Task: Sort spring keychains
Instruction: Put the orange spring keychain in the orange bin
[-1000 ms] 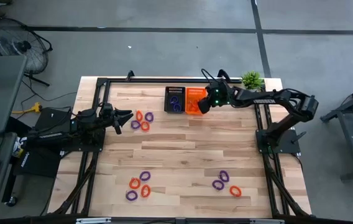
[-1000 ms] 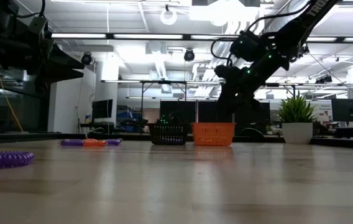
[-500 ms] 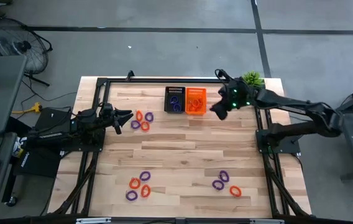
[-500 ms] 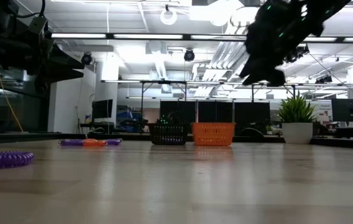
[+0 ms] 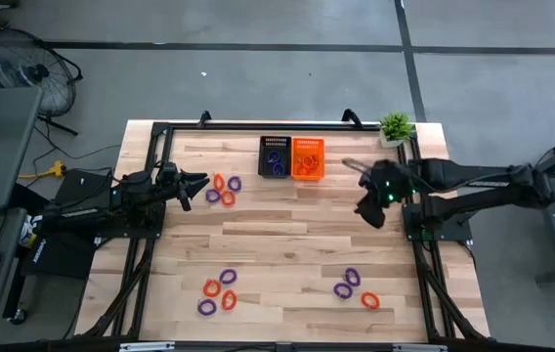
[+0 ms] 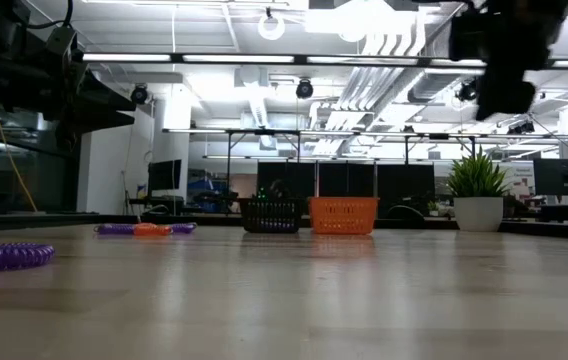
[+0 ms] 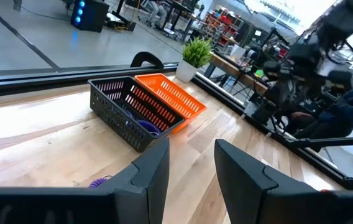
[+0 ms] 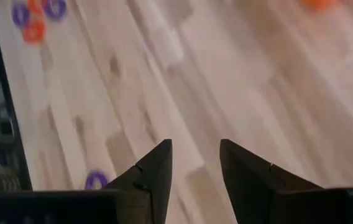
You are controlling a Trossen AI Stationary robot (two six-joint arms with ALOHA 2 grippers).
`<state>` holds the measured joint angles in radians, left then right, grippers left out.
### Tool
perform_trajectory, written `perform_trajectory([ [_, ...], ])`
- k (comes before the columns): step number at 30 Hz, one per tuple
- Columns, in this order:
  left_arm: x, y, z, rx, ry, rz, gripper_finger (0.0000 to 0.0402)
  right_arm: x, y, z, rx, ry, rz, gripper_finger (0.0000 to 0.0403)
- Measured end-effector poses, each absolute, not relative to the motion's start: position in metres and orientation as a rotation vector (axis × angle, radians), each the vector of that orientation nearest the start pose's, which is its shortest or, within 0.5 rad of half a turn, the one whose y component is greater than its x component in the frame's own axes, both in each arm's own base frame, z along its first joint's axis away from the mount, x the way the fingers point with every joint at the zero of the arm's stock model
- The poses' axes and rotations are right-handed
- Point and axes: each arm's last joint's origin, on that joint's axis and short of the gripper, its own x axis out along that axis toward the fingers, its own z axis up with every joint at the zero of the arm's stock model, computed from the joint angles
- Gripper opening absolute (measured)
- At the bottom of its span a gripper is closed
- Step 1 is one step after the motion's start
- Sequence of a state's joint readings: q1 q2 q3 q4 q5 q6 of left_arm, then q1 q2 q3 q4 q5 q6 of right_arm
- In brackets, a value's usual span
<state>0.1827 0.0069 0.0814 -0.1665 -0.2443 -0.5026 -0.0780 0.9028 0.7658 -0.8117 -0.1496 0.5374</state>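
The spring keychains lie in three loose groups on the table [image 5: 287,244]. One group [image 5: 225,188] lies near the left edge, just ahead of the left gripper [image 5: 197,185]. A second group [image 5: 219,290] lies at the near left, and a third [image 5: 354,287] at the near right. More rings rest inside the two baskets at the far edge. The black basket [image 5: 276,156] and the orange basket [image 5: 307,158] stand side by side, touching.

The high view alone shows all three groups. The low view shows one purple keychain [image 6: 6,256] close to the camera and a purple-and-orange row [image 6: 144,229] farther back. The left wrist view shows purple rings inside the black basket [image 7: 130,111].

The left gripper hangs above the table at the left edge; its fingers [image 7: 155,174] stand spread with nothing between them. The right gripper [image 5: 369,205] hangs above the right side of the table, well clear of both baskets. Its fingers [image 8: 158,171] are parted and empty.

The table is light wood planking with a black frame. A potted plant [image 5: 395,126] stands at the far right corner. A floor fan [image 5: 23,70] stands beyond the left side.
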Motion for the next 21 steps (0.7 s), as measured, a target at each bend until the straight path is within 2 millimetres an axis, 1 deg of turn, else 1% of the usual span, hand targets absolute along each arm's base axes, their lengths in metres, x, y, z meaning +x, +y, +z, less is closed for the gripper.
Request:
perform_trajectory([
  [4,0.089,0.023,0.175,-0.492,-0.016,0.441,0.0126,0.160,0.010,0.256,0.596,1.001,-0.187,0.0129],
  [10,0.089,0.023,0.175,-0.492,-0.016,0.441,0.0126,0.155,0.036,0.254,0.614,1.039,-0.177,0.0129],
  [16,0.089,0.023,0.175,-0.492,-0.016,0.441,0.0126,0.145,0.066,0.246,0.621,1.117,-0.086,0.0129],
  [21,0.089,0.023,0.174,-0.492,-0.016,0.441,0.0126,0.141,0.093,0.238,0.548,1.184,-0.017,0.0129],
])
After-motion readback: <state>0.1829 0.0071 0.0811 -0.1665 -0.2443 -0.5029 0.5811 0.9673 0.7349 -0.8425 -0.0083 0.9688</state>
